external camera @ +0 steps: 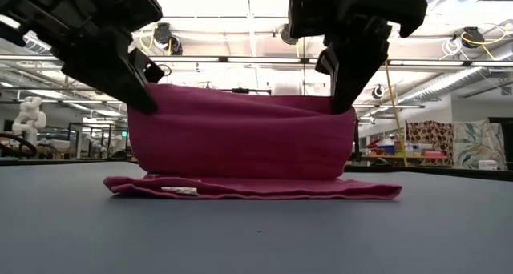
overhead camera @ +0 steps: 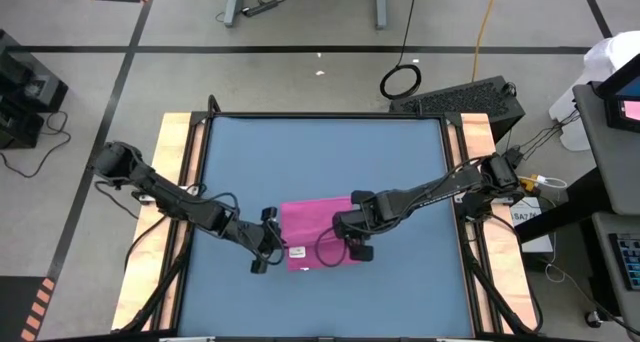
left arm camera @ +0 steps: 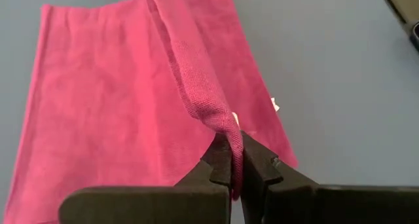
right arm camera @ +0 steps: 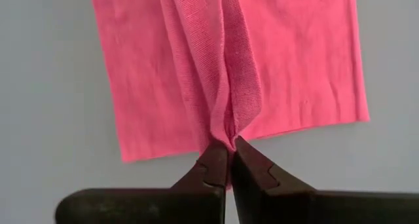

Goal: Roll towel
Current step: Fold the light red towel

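The magenta-pink towel (overhead camera: 312,222) lies near the middle of the blue tabletop's near half. Its lower layer (external camera: 256,187) rests flat on the table, with a small white tag (external camera: 179,191) toward the left. Its upper part (external camera: 240,138) stands up as a sheet stretched between my two grippers. My left gripper (external camera: 149,106) is shut on that sheet's top left end. My right gripper (external camera: 340,107) is shut on its top right end. In the wrist views the raised cloth runs as a ridge away from each gripper (left arm camera: 236,143) (right arm camera: 229,145). My left gripper pinches the left end of the towel's raised top edge (left arm camera: 221,122) between its two fingertips, coming slanting down from the table's left. The cloth rises off the table there and runs fairly taut toward the other gripper. My right gripper pinches the right end of the raised top edge (right arm camera: 226,129) between its fingertips, pointing steeply down from above. Cloth falls away on both sides of the pinch, so it has a fold or several layers. The sheet hangs below, its lower part on the table.
Bare blue tabletop (overhead camera: 320,162) stretches far of the towel and to both sides. Wooden rails (overhead camera: 180,182) (overhead camera: 478,142) border the table's left and right. A black cable loop (overhead camera: 326,250) hangs from the right arm over the towel.
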Robot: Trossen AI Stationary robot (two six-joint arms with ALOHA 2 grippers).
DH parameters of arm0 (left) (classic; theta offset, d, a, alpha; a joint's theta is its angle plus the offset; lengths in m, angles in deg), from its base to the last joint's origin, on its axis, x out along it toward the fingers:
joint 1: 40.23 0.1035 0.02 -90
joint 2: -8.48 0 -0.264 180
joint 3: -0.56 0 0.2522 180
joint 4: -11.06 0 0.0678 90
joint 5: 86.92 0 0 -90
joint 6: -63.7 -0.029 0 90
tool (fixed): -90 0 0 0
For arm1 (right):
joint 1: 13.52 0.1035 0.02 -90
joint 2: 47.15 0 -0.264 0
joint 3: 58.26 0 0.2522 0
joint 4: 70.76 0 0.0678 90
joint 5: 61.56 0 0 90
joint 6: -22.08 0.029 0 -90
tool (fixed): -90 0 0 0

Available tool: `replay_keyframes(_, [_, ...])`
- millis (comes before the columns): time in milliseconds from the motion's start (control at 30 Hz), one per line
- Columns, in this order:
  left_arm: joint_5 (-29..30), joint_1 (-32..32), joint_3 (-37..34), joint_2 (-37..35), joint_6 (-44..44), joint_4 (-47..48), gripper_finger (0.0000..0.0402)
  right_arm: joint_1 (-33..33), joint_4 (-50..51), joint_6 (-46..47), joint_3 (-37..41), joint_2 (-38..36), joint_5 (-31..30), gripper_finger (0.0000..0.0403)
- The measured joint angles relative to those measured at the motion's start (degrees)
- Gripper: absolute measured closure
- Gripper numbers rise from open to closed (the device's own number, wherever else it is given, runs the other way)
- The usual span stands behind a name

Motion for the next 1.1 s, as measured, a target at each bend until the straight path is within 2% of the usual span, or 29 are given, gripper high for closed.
replay_keyframes(300, [0.3, 0.0, 0.0, 2.7, 0.1, -1.7, 0.0393, 0.4, 1.1, 1.0, 0.0, 0.0, 1.6, 0.0399])
replay_keyframes(933, [-3.0, 0.0, 0.0, 2.7, 1.5, -1.4, 0.0393, 4.7, -1.0, 4.6, 0.0, 0.0, 1.6, 0.0399])
replay_keyframes(1100, [-3.5, -0.4, 0.0, 2.7, 1.6, -1.9, 0.0393, 5.4, -1.1, 5.0, 0.0, 2.0, 1.7, 0.0399])
